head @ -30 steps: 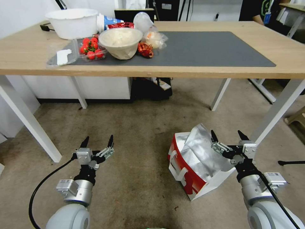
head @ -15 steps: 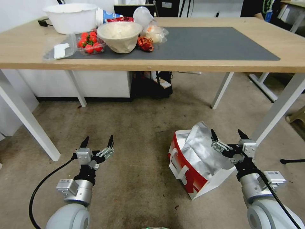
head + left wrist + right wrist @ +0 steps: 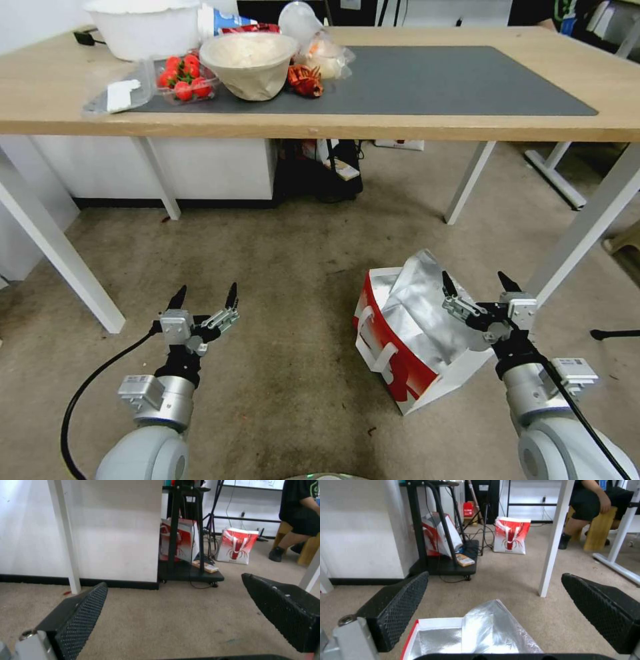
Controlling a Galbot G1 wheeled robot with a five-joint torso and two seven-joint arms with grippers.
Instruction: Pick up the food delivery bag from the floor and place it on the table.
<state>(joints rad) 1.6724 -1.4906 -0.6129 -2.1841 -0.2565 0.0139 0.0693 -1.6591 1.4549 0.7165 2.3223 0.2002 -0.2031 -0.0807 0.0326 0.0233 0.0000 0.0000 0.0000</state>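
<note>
Food delivery bag [image 3: 400, 347] on the floor [image 3: 287, 267] at about four o'clock in the head view, red-and-white, tilted, mouth open, crumpled silver foil lining pushed up out of the top, white strap handle against the red side. Right gripper [image 3: 477, 288] held over the bag's far right edge, at about four o'clock, fingers spread wide, nothing between them, touching or just clear of the foil cannot be told. Same bag [image 3: 470, 635] below the spread black pads in the right wrist view, foil flap standing up between them. Left gripper [image 3: 205, 297] at about seven o'clock, well apart from the bag, above bare carpet, fingers also spread wide and holding nothing. Ribbed pads [image 3: 81, 615] of the left gripper wide apart in the left wrist view, carpet between them. Table [image 3: 467, 127] across the top, from ten to two o'clock, light wood top on white legs, dark grey mat [image 3: 440, 83] over its middle. Clutter at eleven o'clock on the table: large white tub [image 3: 143, 27], clear box of small tomatoes, beige bowl [image 3: 250, 57], small red wrapper [image 3: 305, 79], clear plastic bag [image 3: 327, 57]. Black wheeled stand [image 3: 320, 177] under the table at twelve o'clock, on the carpet.
</note>
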